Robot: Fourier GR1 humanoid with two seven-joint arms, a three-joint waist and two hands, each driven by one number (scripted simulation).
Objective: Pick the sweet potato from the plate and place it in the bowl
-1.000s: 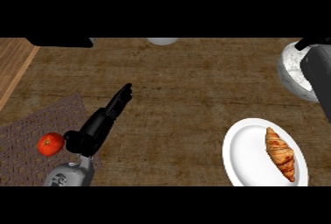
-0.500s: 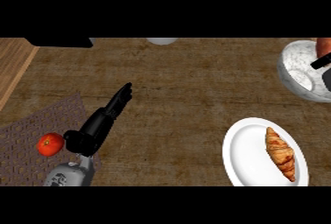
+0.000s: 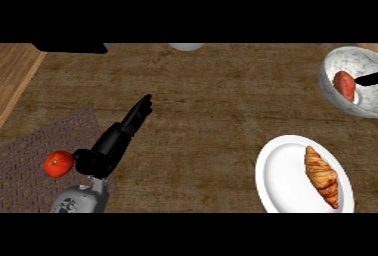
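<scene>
Sweet potato [image 3: 344, 85], reddish and oblong, lies inside the white marbled bowl [image 3: 353, 56] at the far right, its long axis running near to far. Only a sliver of the right robot hand [image 3: 368, 78] shows, just right of it, so I cannot tell its grip. The left robot hand [image 3: 122, 132] rests open, well apart to the left. The white round plate [image 3: 284, 170] sits nearer.

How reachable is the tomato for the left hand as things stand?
Probably yes: the tomato lies on the mat right beside the open left hand, and nothing stands between them.
</scene>
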